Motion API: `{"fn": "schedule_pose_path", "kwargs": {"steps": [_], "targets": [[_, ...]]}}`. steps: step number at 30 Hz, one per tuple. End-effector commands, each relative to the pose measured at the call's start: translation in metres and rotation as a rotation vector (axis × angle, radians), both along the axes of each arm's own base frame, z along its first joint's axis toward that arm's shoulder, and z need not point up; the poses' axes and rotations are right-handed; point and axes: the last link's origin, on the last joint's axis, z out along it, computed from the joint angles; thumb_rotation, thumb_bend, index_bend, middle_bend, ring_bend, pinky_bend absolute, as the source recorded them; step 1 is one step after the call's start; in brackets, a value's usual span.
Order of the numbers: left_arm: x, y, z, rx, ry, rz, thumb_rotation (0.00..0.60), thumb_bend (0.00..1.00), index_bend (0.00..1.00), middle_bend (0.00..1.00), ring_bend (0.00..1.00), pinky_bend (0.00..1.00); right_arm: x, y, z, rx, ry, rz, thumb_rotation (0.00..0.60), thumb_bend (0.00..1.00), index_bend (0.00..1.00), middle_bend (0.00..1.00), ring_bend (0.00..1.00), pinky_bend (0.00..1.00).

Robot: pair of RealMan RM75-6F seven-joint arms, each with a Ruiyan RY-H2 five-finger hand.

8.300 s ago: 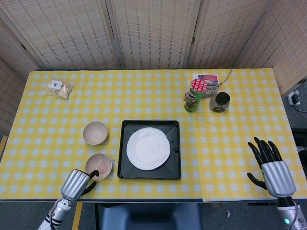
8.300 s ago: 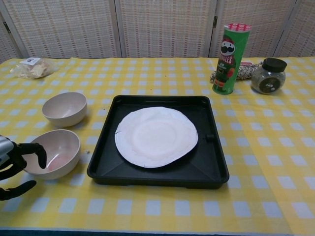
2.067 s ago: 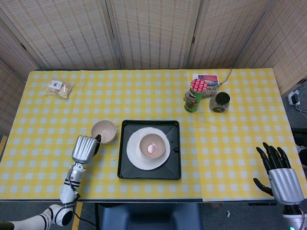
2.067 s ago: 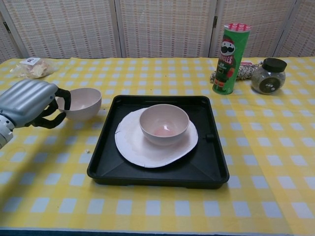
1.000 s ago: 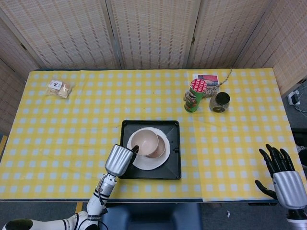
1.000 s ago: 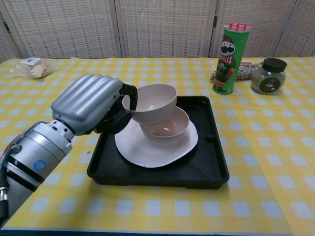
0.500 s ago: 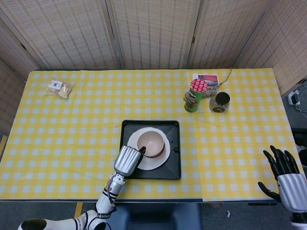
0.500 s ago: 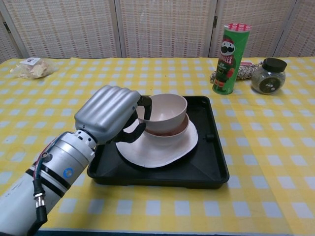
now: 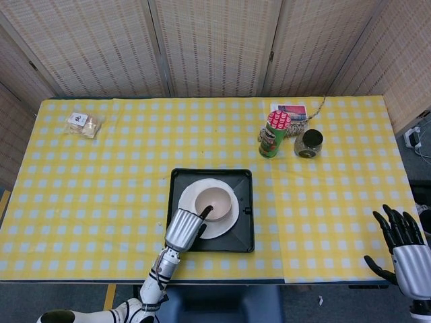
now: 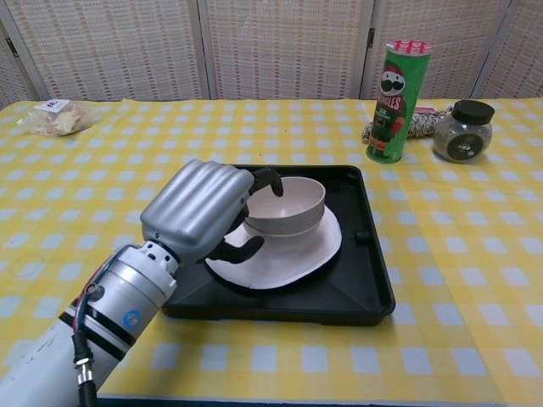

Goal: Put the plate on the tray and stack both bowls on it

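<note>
A black tray (image 10: pixel 373 284) (image 9: pixel 246 237) sits mid-table with the white plate (image 10: pixel 288 263) (image 9: pixel 229 222) on it. Two pale bowls stand nested on the plate, the upper bowl (image 10: pixel 288 197) (image 9: pixel 215 200) sunk into the lower bowl (image 10: pixel 293 231). My left hand (image 10: pixel 202 212) (image 9: pixel 183 231) is at the bowls' left side; one finger hooks over the upper bowl's rim and the thumb curls below, over the plate. At the table's near right corner, my right hand (image 9: pixel 406 252) hovers with its fingers spread and holds nothing.
A green Pringles can (image 10: pixel 397 102) (image 9: pixel 273 134) and a dark-lidded jar (image 10: pixel 462 129) (image 9: pixel 308 142) stand at the back right, with a rope coil behind them. A snack bag (image 10: pixel 55 114) (image 9: pixel 83 123) lies at the back left.
The upper bowl has come down and now sits nested in the lower bowl. My left hand followed it to the right. The right hand drifted a little lower in the head view.
</note>
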Motion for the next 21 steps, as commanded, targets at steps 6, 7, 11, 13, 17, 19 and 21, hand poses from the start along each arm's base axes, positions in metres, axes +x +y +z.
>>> {"fn": "schedule_pose_path", "kwargs": {"steps": [6,7,11,13,17,19,21], "targets": [[-0.006,-0.005,0.016,-0.002,0.010,0.009,0.600,0.20,0.05,1.00,1.00,1.00,0.000,0.001,0.000,-0.007,0.007,0.001,0.600,0.23,0.00,0.00,0.00,0.00],[-0.009,-0.006,0.021,0.004,0.011,0.009,0.600,0.19,0.04,1.00,1.00,1.00,0.000,0.000,0.000,-0.007,0.009,0.000,0.600,0.23,0.00,0.00,0.00,0.00],[-0.035,-0.013,0.055,0.028,0.039,0.018,0.600,0.19,0.04,0.97,0.86,0.96,-0.002,-0.004,0.000,-0.002,0.013,-0.010,0.600,0.23,0.00,0.00,0.00,0.00],[-0.059,-0.018,0.078,0.018,0.068,0.072,0.600,0.19,0.05,0.80,0.66,0.80,-0.002,-0.007,-0.001,0.002,0.014,-0.014,0.600,0.23,0.00,0.00,0.00,0.00],[-0.099,-0.034,0.121,-0.050,0.120,0.198,0.600,0.19,0.07,0.29,0.20,0.33,-0.001,-0.016,-0.005,0.018,0.025,-0.016,0.600,0.23,0.00,0.00,0.00,0.00],[-0.115,-0.040,0.146,-0.012,0.108,0.212,0.600,0.19,0.07,0.21,0.11,0.21,-0.001,-0.020,-0.009,0.033,0.033,-0.018,0.600,0.23,0.00,0.00,0.00,0.00],[-0.132,-0.048,0.163,0.052,0.105,0.227,0.600,0.19,0.07,0.18,0.08,0.15,0.000,-0.023,-0.012,0.045,0.043,-0.018,0.600,0.23,0.00,0.00,0.00,0.00]]}}
